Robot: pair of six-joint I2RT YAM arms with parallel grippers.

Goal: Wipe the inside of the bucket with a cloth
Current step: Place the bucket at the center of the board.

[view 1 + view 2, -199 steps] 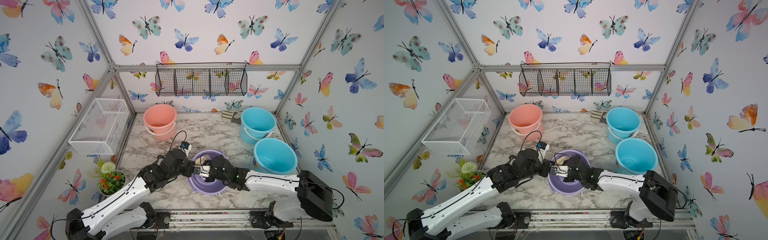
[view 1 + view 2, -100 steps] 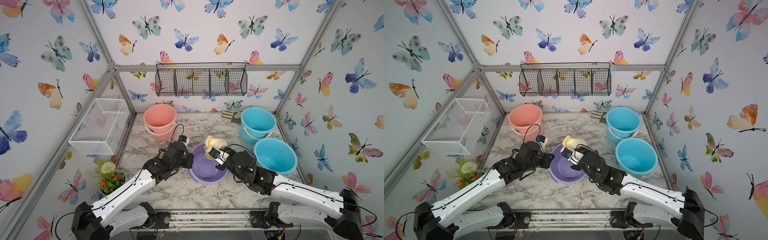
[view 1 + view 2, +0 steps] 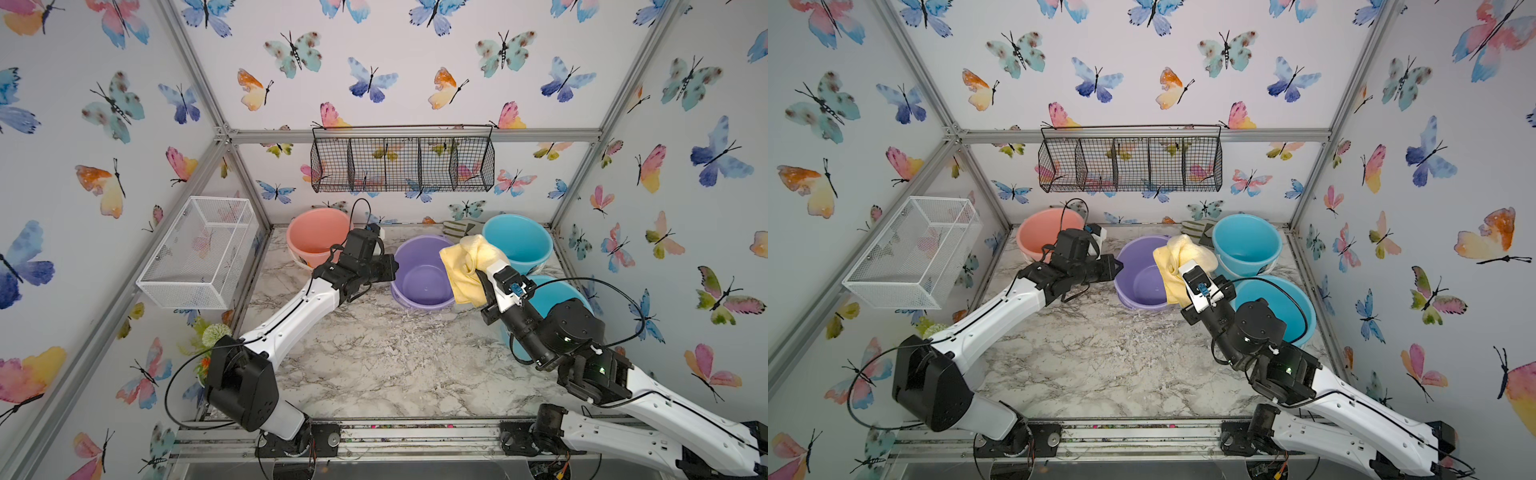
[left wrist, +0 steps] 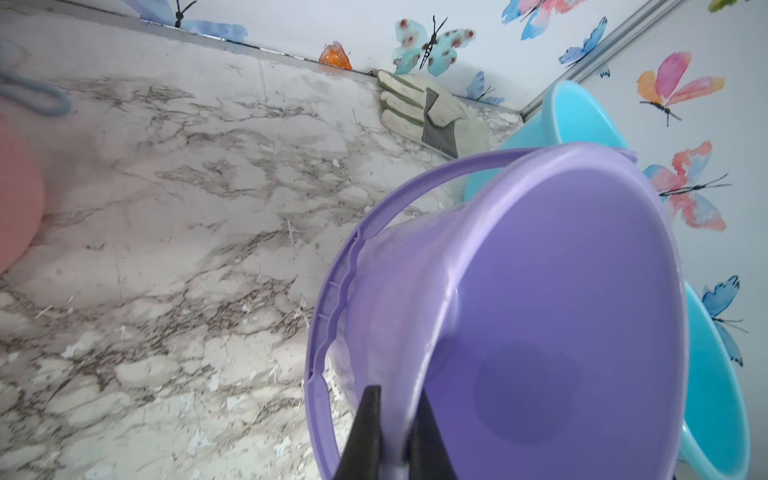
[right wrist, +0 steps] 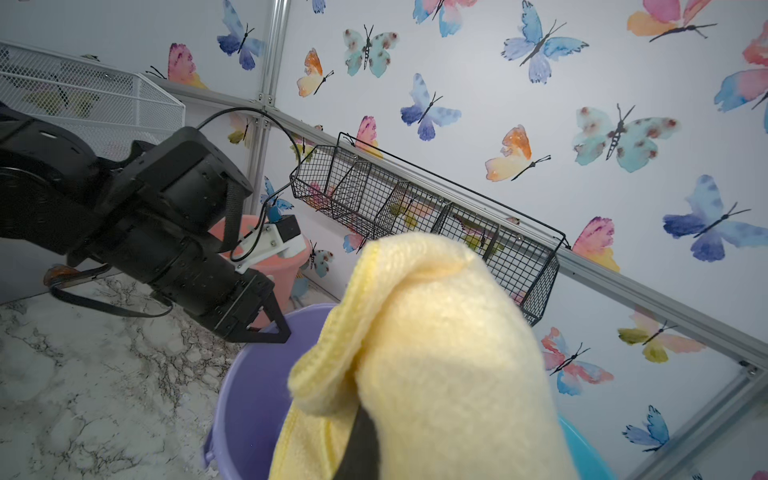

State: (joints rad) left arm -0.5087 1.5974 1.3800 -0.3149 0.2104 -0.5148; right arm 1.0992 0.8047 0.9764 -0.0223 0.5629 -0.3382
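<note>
Right gripper clamped tight on yellow cloth, now lifted out beside purple bucket | left gripper pinching its rim, bucket shifted rearward | inside wipe likely finished, or paused.

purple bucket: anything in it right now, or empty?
Empty. In the left wrist view the purple bucket shows only bare floor and walls; the cloth is bunched up outside it.
</note>
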